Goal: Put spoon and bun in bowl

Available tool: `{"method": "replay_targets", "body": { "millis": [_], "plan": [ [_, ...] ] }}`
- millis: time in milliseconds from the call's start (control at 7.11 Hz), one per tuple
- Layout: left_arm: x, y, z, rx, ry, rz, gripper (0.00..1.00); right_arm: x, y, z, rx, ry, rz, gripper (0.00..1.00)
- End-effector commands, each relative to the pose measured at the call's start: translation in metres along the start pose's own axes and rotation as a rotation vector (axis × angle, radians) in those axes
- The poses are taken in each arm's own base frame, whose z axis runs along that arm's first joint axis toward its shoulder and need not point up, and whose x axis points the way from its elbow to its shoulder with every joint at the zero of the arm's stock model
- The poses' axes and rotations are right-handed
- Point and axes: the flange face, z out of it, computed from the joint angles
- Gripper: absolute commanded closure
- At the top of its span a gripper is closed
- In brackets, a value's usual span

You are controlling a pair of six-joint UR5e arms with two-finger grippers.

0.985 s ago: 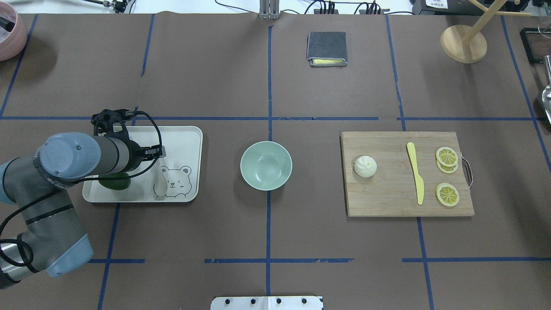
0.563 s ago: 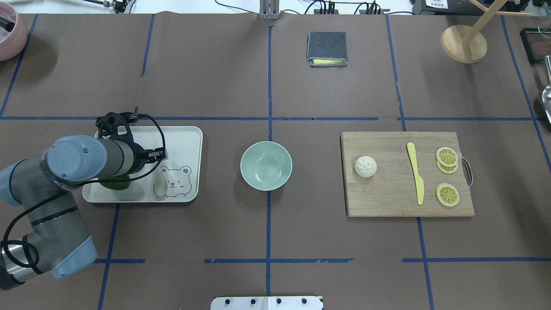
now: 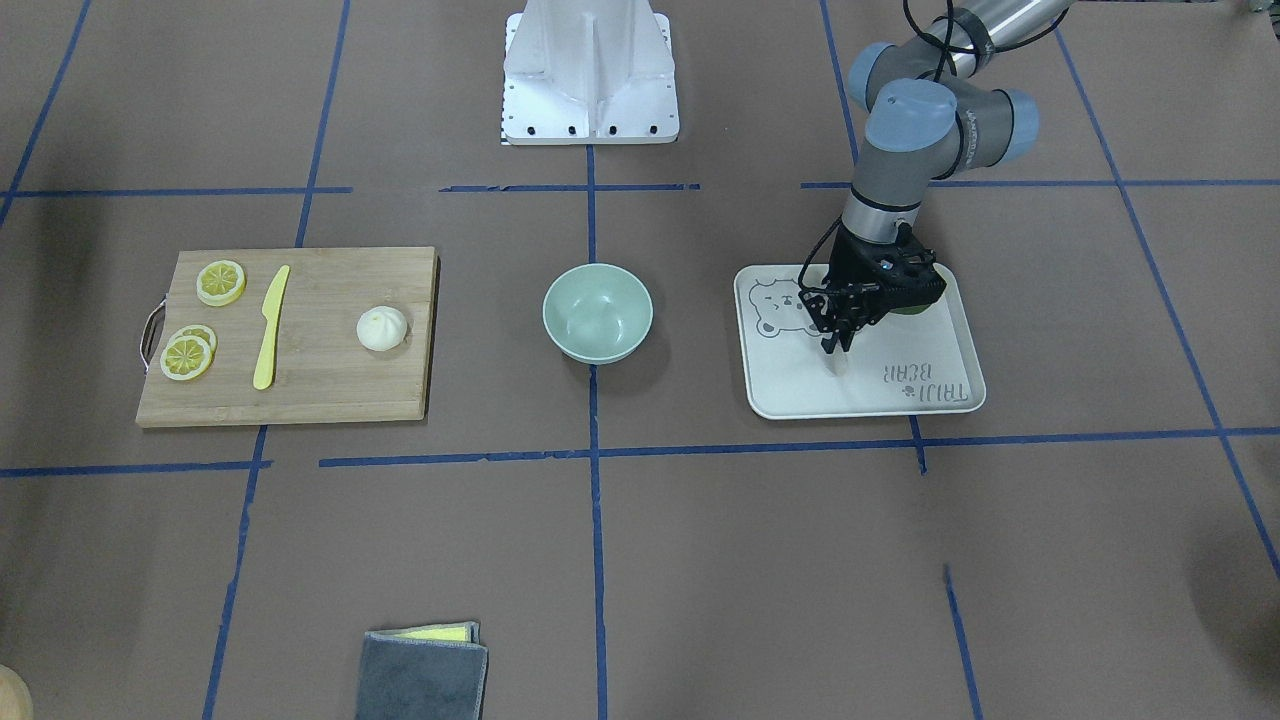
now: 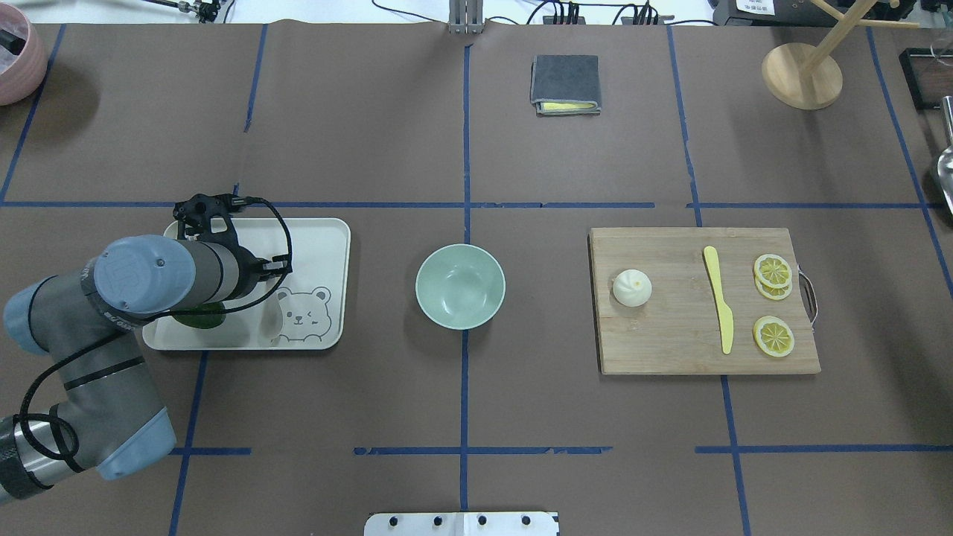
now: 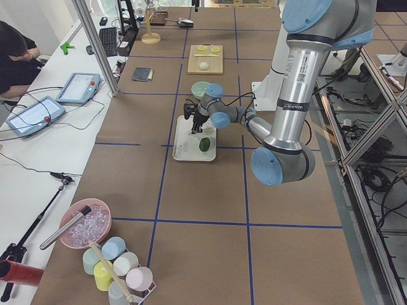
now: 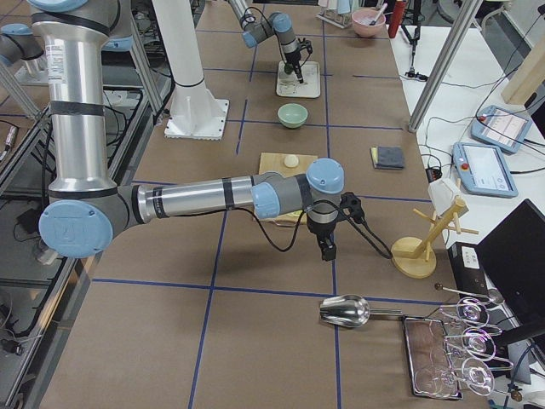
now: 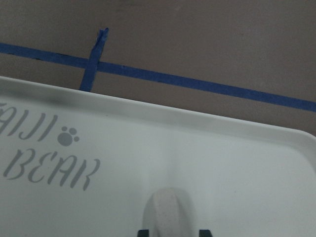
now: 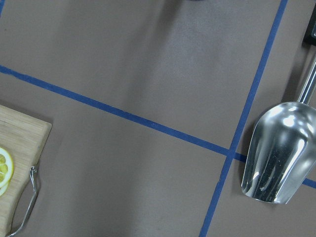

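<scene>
The left gripper (image 3: 833, 345) is low over the white rectangular tray with a bear print (image 4: 320, 238), which lies on the robot's left part of the brown table. Its jaws are narrowed to a small gap and stand on both sides of the short thick handle of the small off-white soup spoon (image 7: 168, 212). In the left wrist view the two dark tips stand clear of the handle, so the gripper is still closing on the spoon and does not hold it yet. The spoon lies on the tray beside the bear drawing, and its rounded scoop points toward the robot.

The round pale mint-green bowl (image 4: 439, 298) stands at the middle of the table, apart from the tray, with nothing inside it. The small round white steamed bun (image 4: 632, 287) sits on the rectangular wooden cutting board (image 4: 670, 335) on the other side of the bowl, together with a yellow plastic knife (image 4: 719, 298) and yellow lemon slices (image 4: 773, 336).

The right gripper (image 6: 328, 253) hangs above the table past the board, near a shiny metal scoop (image 8: 279, 153). I cannot tell how far it is open.
</scene>
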Motion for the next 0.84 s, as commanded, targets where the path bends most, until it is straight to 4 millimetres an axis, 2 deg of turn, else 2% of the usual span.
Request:
{"method": "replay_targets", "body": {
  "millis": [0,281,422,704],
  "plan": [
    [0.002,-0.001,-0.003,0.003,0.006,0.001,1.00,0.000,0.000,0.000,0.001,-0.001,0.000,0.00],
    [0.017,-0.003,-0.019,0.004,0.028,0.000,1.00,0.000,0.000,0.000,0.000,-0.001,0.001,0.00],
    [0.057,-0.011,-0.023,-0.004,-0.023,-0.025,1.00,0.000,0.000,0.000,0.000,-0.001,0.001,0.00],
    [0.135,-0.022,-0.045,-0.013,-0.101,-0.163,1.00,0.001,0.001,0.001,-0.002,-0.001,0.002,0.00]
  ]
}}
